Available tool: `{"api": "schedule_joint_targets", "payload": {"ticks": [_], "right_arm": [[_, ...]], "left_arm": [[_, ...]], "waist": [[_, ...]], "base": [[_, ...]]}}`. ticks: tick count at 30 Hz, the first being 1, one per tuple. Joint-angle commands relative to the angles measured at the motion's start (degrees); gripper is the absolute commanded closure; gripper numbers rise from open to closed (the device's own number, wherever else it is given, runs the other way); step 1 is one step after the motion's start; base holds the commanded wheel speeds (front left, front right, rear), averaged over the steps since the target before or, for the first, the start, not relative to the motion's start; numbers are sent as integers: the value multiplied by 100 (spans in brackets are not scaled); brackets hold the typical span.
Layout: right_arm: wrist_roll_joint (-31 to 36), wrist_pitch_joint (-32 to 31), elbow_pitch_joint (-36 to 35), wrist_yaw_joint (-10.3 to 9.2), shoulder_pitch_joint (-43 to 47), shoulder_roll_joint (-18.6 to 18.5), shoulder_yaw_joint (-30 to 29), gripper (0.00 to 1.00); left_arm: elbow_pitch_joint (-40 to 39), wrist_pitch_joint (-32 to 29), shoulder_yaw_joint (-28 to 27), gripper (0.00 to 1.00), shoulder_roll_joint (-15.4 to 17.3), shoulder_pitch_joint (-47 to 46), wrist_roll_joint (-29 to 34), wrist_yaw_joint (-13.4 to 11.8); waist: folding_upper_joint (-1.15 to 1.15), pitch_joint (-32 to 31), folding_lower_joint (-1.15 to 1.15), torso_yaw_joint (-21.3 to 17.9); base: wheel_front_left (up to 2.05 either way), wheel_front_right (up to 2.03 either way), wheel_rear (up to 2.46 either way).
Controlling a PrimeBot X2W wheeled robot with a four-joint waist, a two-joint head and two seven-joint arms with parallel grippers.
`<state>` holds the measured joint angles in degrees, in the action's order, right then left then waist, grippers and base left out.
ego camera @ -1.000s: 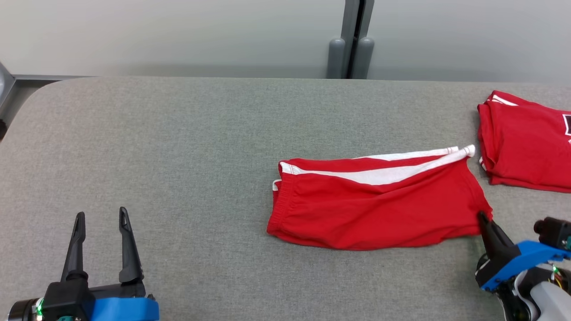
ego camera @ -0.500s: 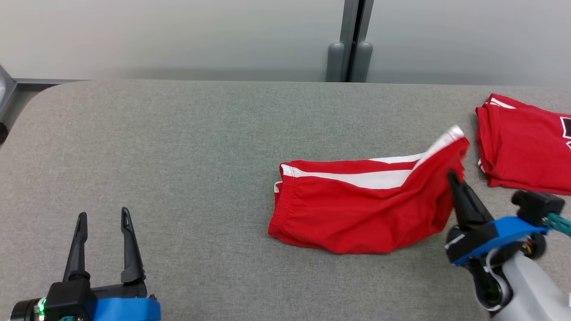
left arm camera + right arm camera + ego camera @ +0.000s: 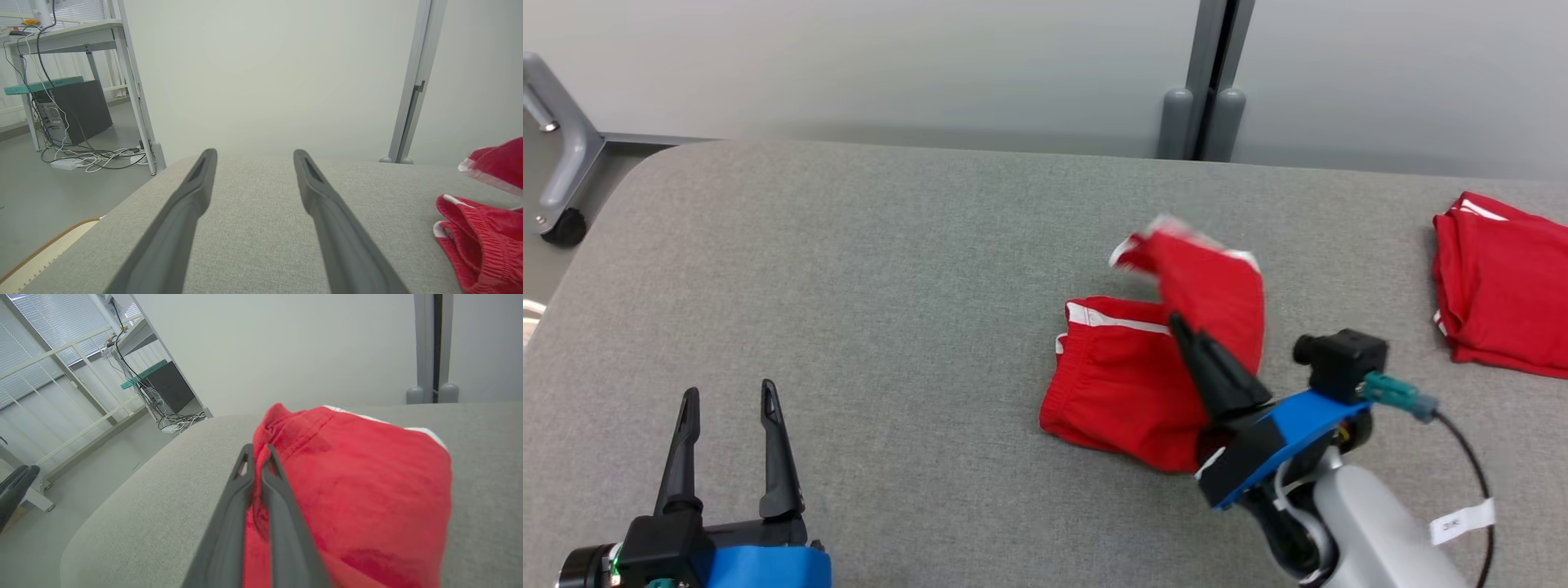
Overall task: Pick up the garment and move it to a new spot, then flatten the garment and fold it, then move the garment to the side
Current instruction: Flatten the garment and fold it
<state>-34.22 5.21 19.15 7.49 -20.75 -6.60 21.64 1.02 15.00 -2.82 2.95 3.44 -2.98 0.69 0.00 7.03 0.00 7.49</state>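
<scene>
- Now the step in hand looks like the fold: the right hand (image 3: pixel 1178 324) is clenched on the leg end of the red shorts (image 3: pixel 1123 384) and holds that end lifted and curled over toward the waistband (image 3: pixel 1063 384).
- The shorts lie right of centre on the grey surface (image 3: pixel 890 269). The waistband half is flat on it and the raised leg end (image 3: pixel 1217 273) is in the air above. Its edge is blurred, so I cannot tell how neatly the layers hang.
- The left hand (image 3: pixel 729 394) is released, fingers spread wide, low near the front left of the surface, well apart from the shorts and holding nothing.
- To do this well, I judge the right hand should carry the hem low and straight across, so the leg edge lands parallel with the waistband and not skewed.
- It should lower the cloth before letting go; dropped from height, light fabric like this is likely to buckle or roll back.
- One corner alone seems pinched, so the far corner may sag. A slight pull along the hem would help hold it taut.
- The bottom layer could drag along, and the free left hand could pin the waistband if it slides.
- A second folded red garment (image 3: pixel 1503 302) lies well apart at the right edge, which leaves room for the later move aside.
</scene>
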Motion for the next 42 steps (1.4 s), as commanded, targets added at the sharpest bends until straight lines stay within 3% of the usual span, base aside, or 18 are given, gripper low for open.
{"api": "schedule_joint_targets", "payload": {"ticks": [1,12,21,22,23,24,27,35,36,37,38,42], "right_arm": [[51,-28,4,1,139,45,43,100],[16,494,1050,2,-98,365,926,100],[-825,959,1485,1,-476,365,1822,100],[-819,966,1542,2,-542,366,1866,64],[-800,980,1597,2,-605,366,1898,4],[-775,992,1640,1,-640,366,1910,0],[-551,1005,1536,1,-752,364,1644,0],[493,1002,992,1,-435,190,163,0],[652,1004,995,1,-446,152,-17,50],[838,1003,1015,1,-490,111,-168,65],[1027,1004,1048,1,-545,90,-274,100],[1539,1003,1363,1,-780,129,-709,100]], "left_arm": [[-19,24,23,0,-9,-11,-24,-29],[23,24,163,0,-9,-157,-134,-126],[83,24,203,0,-10,-280,-145,-119],[89,24,196,0,-9,-282,-147,-119],[90,24,195,0,-10,-281,-147,-119],[92,24,191,0,-10,-275,-150,-119],[84,24,162,0,-10,-246,-152,-125],[12,24,102,0,-11,-222,-132,-115],[7,24,105,0,-10,-245,-132,-111],[1,24,112,0,-10,-272,-131,-111],[-9,24,116,0,-10,-301,-133,-116],[-7,24,163,0,-9,-371,-144,-116]], "waist": [[0,20,0,24],[0,200,0,127],[0,277,0,101],[0,278,0,93],[0,278,0,84],[0,276,0,75],[0,265,0,31],[0,307,0,-31],[0,329,0,-26],[0,356,0,-20],[0,386,0,-18],[0,496,0,17]], "base": [[0,0,0],[0,0,0],[0,0,0],[0,0,0],[0,0,0],[0,0,0],[0,0,0],[0,0,0],[0,0,0],[0,0,0],[0,0,0],[0,0,0]]}}
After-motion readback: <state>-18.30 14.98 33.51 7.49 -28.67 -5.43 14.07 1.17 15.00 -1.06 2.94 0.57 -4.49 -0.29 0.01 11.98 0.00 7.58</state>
